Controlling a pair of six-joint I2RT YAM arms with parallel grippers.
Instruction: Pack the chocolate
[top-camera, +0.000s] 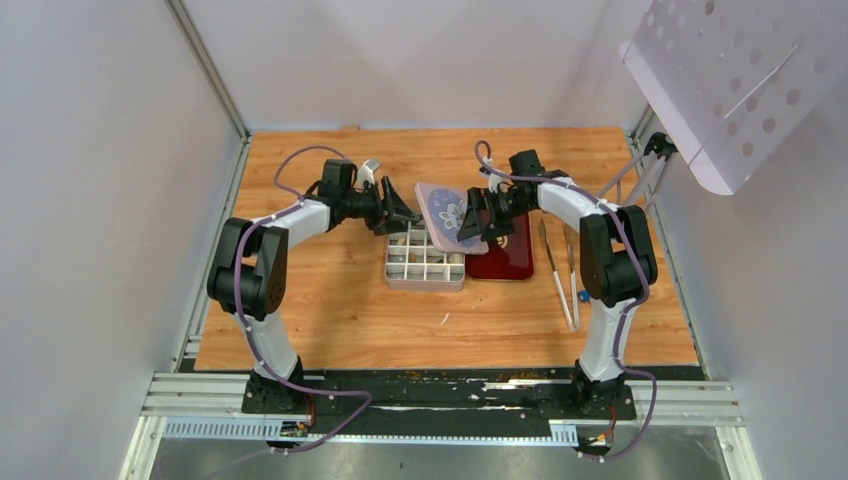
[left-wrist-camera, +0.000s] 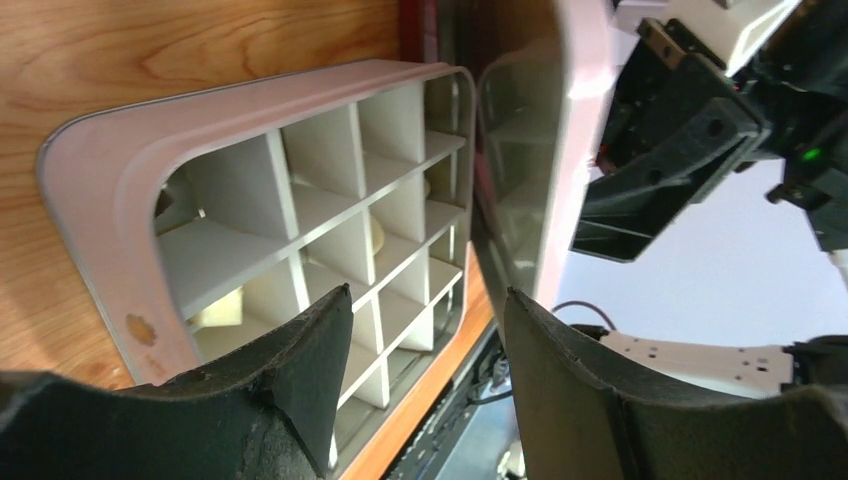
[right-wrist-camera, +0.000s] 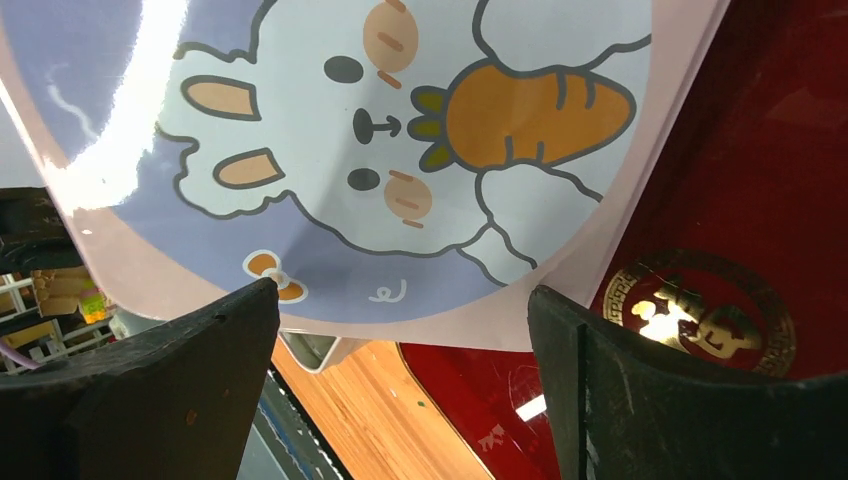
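A: Quick pass, top view. Where's the chocolate (left-wrist-camera: 222, 312)?
B: In the tin (top-camera: 425, 284), middle of the table (top-camera: 330, 290). The left wrist view shows cream pieces down in a few compartments. From above there are brownish bits in several cells, too small to count.

A: Lid?
B: The lid (top-camera: 447, 212) is off the tin. It's tilted up at the tin's 1 o'clock, over the far right corner, with the rabbit-and-carrot print facing the right arm.

A: Left gripper (left-wrist-camera: 428, 305)?
B: At the tin's 11 o'clock, pointing toward 3. Its fingers are parted with a clear gap and nothing is pinched. The lid's edge shows just beyond the tips.

A: Right gripper (right-wrist-camera: 402, 290)?
B: At the tin's 2 o'clock, facing 9. The jaws are spread very wide. The printed face of the lid sits right in front of them, its lower edge spanning the gap. It isn't clamped. Can't tell if a fingertip touches the lid.

A: Anything else?
B: A red tray (top-camera: 505, 255) with a gold emblem (right-wrist-camera: 700, 310) sits at the tin's 3 o'clock, just beside it and partly under the lid. The metal tongs (top-camera: 558, 275) lie further toward 3 o'clock, apart from the tray.
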